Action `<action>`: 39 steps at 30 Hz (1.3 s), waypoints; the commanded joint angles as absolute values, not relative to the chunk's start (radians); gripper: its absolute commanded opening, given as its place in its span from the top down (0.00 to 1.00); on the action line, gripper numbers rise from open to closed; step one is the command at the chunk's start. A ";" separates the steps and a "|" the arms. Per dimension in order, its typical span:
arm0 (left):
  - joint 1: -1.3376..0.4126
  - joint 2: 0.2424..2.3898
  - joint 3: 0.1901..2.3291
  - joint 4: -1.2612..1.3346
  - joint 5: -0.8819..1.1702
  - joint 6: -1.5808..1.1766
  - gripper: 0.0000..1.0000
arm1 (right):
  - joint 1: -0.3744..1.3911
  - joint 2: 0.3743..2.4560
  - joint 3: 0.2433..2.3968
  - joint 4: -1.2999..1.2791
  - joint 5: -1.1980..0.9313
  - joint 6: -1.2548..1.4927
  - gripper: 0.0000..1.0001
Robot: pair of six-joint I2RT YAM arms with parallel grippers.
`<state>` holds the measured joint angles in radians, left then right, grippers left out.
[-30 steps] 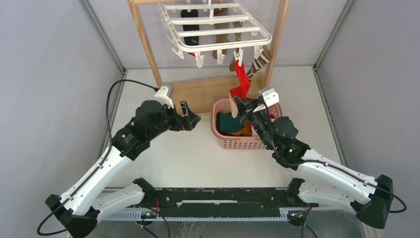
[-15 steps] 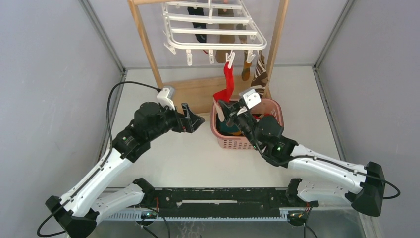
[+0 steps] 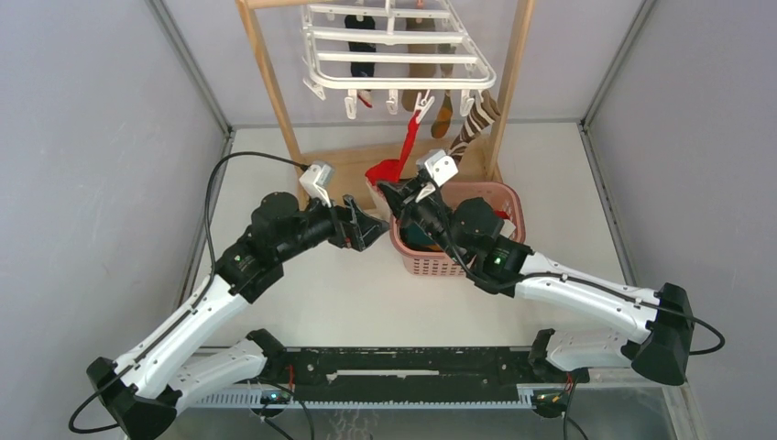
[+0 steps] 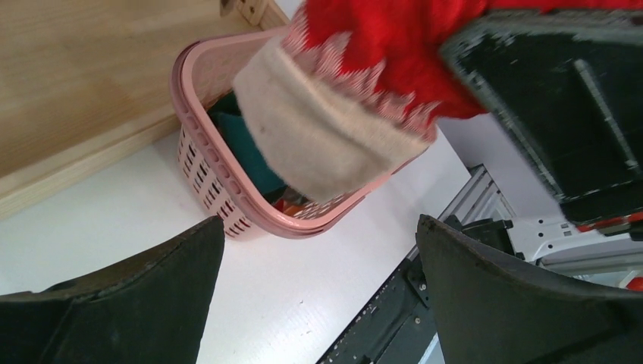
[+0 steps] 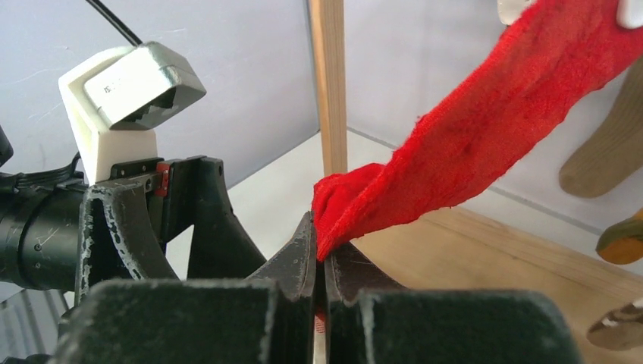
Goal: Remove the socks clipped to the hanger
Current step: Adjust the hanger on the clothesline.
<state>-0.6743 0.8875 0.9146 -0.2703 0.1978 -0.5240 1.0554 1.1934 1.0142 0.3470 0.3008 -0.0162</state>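
Note:
The white hanger (image 3: pixel 394 64) hangs at the top centre from a wooden frame. A red sock (image 3: pixel 403 151) is still clipped to its front rim and stretches down to the left. My right gripper (image 3: pixel 389 191) is shut on the sock's lower end; the right wrist view shows the red sock (image 5: pixel 485 129) pinched between the jaws of the right gripper (image 5: pixel 324 254). A striped sock (image 3: pixel 476 124), a tan one (image 3: pixel 442 115) and a dark one (image 3: pixel 364 55) also hang there. My left gripper (image 3: pixel 371 227) is open and empty, just left of the right one. The sock's beige cuff (image 4: pixel 326 136) shows in the left wrist view.
A pink basket (image 3: pixel 499 197) holding teal and orange socks stands under the hanger, also in the left wrist view (image 4: pixel 220 189). The wooden stand's posts (image 3: pixel 266 73) and base board (image 3: pixel 366 156) lie behind it. Grey walls enclose the table on both sides.
My right gripper has pulled the red sock's lower end leftward, out past the basket's left rim, stretching it at a slant. My left gripper has shifted slightly right, towards it. The hanger has swung.

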 commanded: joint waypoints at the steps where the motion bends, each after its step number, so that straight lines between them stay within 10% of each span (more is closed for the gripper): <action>1: -0.688 0.881 0.914 -0.188 0.200 -0.528 0.00 | 1.063 1.207 1.070 0.352 0.248 0.031 1.00; 16: -0.727 0.946 0.930 -0.126 0.080 -0.499 0.03 | 1.064 1.195 1.081 0.306 0.210 0.066 1.00; 31: -0.755 0.996 0.980 -0.119 0.087 -0.488 0.75 | 1.063 1.203 1.081 0.277 0.210 0.076 1.00; 39: -0.759 0.957 0.961 -0.124 0.064 -0.494 0.83 | 1.046 1.204 1.081 0.245 0.229 0.103 0.97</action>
<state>-0.7517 0.9989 0.9173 -0.1520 0.0849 -0.5045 1.0531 1.2175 1.0374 0.2554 0.2199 0.0704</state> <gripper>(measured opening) 0.176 0.053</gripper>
